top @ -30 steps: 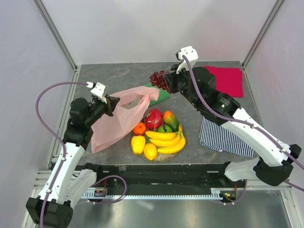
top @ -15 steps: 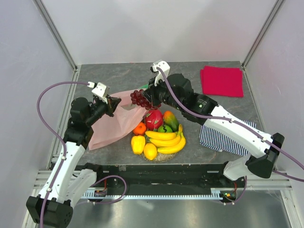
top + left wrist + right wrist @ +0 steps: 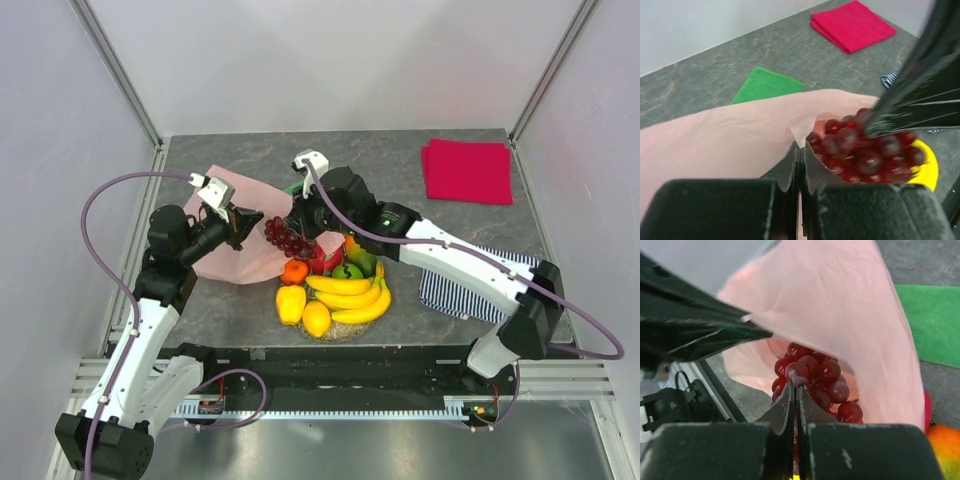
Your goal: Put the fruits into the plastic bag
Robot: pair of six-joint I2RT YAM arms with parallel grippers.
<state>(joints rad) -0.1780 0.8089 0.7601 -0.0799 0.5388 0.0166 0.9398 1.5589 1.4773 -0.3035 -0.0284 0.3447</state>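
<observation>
Beside the fruits point(image 3: 345, 290), left claw point(image 3: 800, 152) pinching bag point(image 3: 715, 145) rim, right claw point(image 3: 794, 390) gripping grapes point(image 3: 820, 372)

The fruits point(image 3: 340, 290) are piled on a plate point(image 3: 345, 327) near the middle of the near edge of the surface point(image 3: 400, 160). The plastic bag point(image 3: 228, 258) lies left of the pile, toward the left edge, with its rim pinched in the left hand point(image 3: 243, 222). The grapes point(image 3: 285, 237) hang from the right hand point(image 3: 296, 226) at the bag's mouth, between bag and pile. A flat cloth point(image 3: 767, 85) lies behind the bag. A folded cloth point(image 3: 467, 170) occupies the far right corner. A third cloth point(image 3: 450, 285) lies right of the plate, partly under the right arm.
</observation>
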